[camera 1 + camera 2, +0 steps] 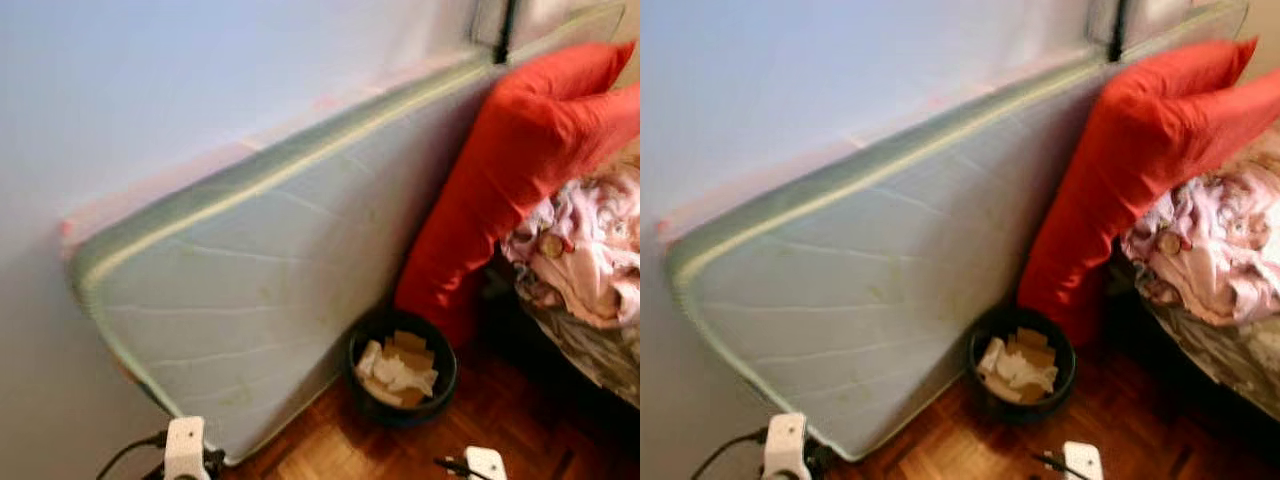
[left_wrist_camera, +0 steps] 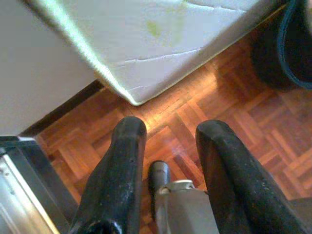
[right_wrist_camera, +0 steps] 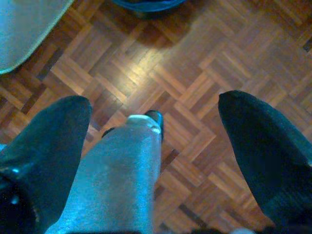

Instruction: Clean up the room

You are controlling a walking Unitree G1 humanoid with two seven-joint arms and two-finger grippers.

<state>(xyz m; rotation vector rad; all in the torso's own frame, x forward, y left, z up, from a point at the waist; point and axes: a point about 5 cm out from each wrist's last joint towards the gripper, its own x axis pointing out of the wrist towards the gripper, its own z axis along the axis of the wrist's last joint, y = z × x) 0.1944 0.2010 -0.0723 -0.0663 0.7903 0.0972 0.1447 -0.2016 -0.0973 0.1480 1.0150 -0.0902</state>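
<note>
A black waste bin (image 1: pixel 402 366) with crumpled paper and cardboard scraps (image 1: pixel 398 368) in it stands on the parquet floor, between a leaning mattress (image 1: pixel 270 290) and a red pillow (image 1: pixel 505 170). A heap of pink clothes (image 1: pixel 590 250) lies on the bed at the right. My left gripper (image 2: pixel 171 127) hangs open above the floor near the mattress's lower corner (image 2: pixel 134 97), holding nothing. My right gripper (image 3: pixel 156 105) is also open over bare parquet, with the bin's rim (image 3: pixel 146 4) just ahead of it. Both wrists sit at the lower edge of the eye views, short of the bin.
The pale green mattress leans on the white wall (image 1: pixel 150 90) at the left. The bed's dark side (image 1: pixel 590 350) closes off the right. A dark baseboard (image 2: pixel 63 109) runs along the wall. Open parquet (image 1: pixel 340 450) lies between me and the bin.
</note>
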